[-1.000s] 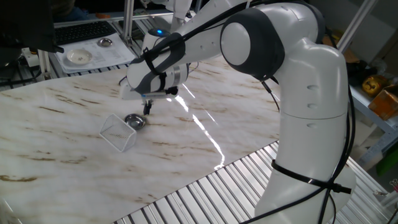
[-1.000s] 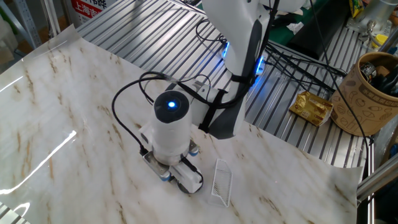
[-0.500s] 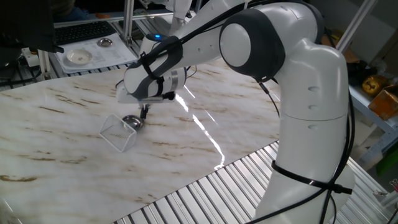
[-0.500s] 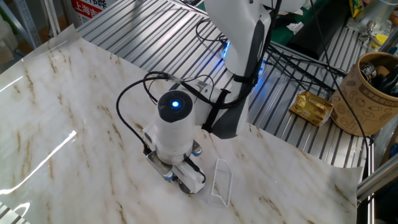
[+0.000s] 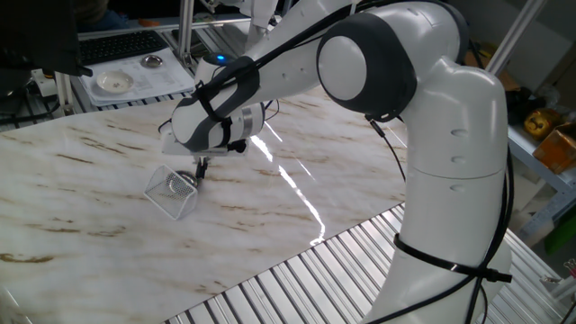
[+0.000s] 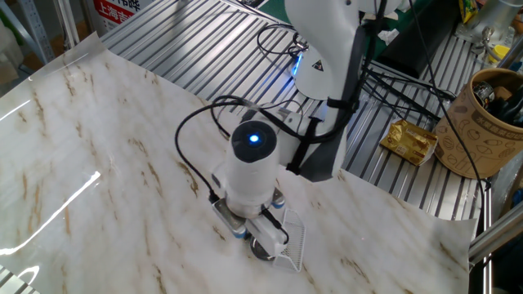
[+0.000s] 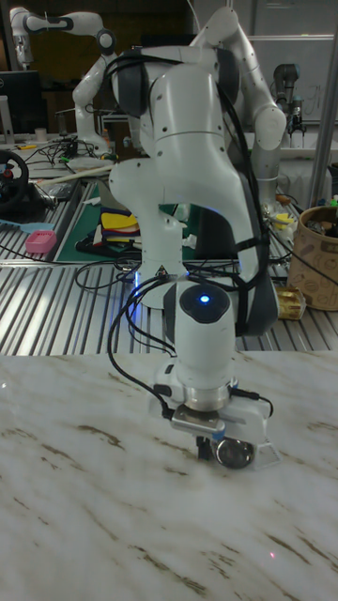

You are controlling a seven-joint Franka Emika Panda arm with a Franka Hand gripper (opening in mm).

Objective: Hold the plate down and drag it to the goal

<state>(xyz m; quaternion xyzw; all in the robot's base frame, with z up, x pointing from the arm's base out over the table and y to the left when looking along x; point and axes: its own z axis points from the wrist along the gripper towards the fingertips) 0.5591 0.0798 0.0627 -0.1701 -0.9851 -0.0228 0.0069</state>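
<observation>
The plate (image 5: 183,184), a tiny shiny silver dish, lies beside the goal (image 5: 166,199), a white mesh basket tipped on its side on the marble top. My gripper (image 5: 200,167) stands upright, its dark fingertips together and pressed down on the plate's right rim. In the other fixed view the gripper (image 6: 261,242) covers most of the plate (image 6: 263,251), with the goal (image 6: 294,238) just to its right. The tall fixed view has the gripper (image 7: 204,449) touching the left edge of the plate (image 7: 237,453), which sits just left of the goal (image 7: 271,459).
A white tray (image 5: 135,85) at the back left holds a pale beige saucer (image 5: 114,82) and another small metal dish (image 5: 151,61). Slatted metal borders the marble. A brown cup (image 6: 490,122) and a gold packet (image 6: 413,140) sit at the right.
The gripper has slid left across the marble in one fixed view, and the plate has moved with it closer to the mesh basket.
</observation>
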